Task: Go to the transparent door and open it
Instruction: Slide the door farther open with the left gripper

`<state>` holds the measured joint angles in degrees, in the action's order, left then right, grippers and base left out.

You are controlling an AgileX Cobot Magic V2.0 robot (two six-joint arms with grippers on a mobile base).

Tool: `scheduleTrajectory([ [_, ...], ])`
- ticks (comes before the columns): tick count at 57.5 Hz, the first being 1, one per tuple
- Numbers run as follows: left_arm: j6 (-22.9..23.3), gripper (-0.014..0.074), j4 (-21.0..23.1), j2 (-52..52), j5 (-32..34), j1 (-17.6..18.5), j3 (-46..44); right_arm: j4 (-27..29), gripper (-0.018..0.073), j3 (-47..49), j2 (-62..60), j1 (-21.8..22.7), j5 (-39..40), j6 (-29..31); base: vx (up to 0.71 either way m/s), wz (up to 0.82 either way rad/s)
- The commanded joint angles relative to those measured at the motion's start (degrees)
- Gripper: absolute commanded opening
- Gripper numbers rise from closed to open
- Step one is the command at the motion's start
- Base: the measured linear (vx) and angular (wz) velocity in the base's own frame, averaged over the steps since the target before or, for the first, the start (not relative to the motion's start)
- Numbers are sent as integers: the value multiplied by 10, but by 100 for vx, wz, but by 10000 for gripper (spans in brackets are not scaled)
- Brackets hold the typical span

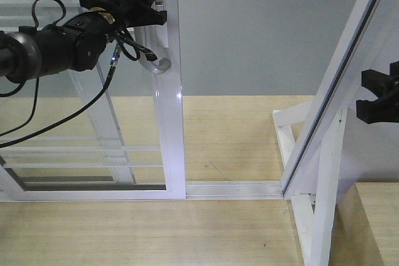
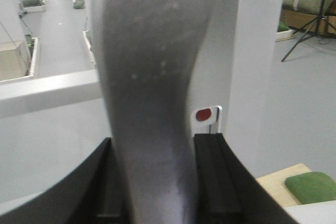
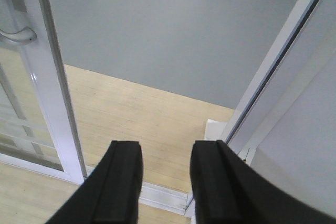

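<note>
Grey handle point(image 2: 152, 93) sits clamped in the left gripper point(image 1: 149, 12), presumably to drag the door point(image 1: 169, 129) along its track point(image 1: 230, 188) (gap already at right). Right gripper point(image 3: 165, 153) spread, holding nothing.

front: high, facing forward and down at transparent door point(image 1: 169, 123), track point(image 1: 230, 188) | left wrist: right against pull handle point(image 2: 152, 103), blurred | right wrist: farther back, angled down | shared front/right wrist: door edge, pull handle, track

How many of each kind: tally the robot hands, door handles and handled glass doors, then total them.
Robot hands: 2 (left hand, right hand)
Curved grey handle: 1
Transparent door: 1
Total: 4
</note>
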<state>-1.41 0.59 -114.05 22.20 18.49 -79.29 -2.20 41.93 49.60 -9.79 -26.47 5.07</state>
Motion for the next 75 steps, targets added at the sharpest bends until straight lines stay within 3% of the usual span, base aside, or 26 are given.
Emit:
scheduleTrajectory([
  [1, -13, 340, 43, 37, 46, -26, -20, -7, 322, 16, -7, 2, 41, 1, 0, 0],
  [16, -12, 340, 62, 53, -12, -52, -20, -20, 322, 16, -7, 2, 42, 1, 0, 0],
  [54, -13, 340, 57, 125, -143, -133, -19, -38, 322, 16, -7, 2, 51, 1, 0, 0],
  [75, -54, 351, 52, 168, -240, -141, -19, -52, 322, 16, -7, 2, 65, 0, 0, 0],
])
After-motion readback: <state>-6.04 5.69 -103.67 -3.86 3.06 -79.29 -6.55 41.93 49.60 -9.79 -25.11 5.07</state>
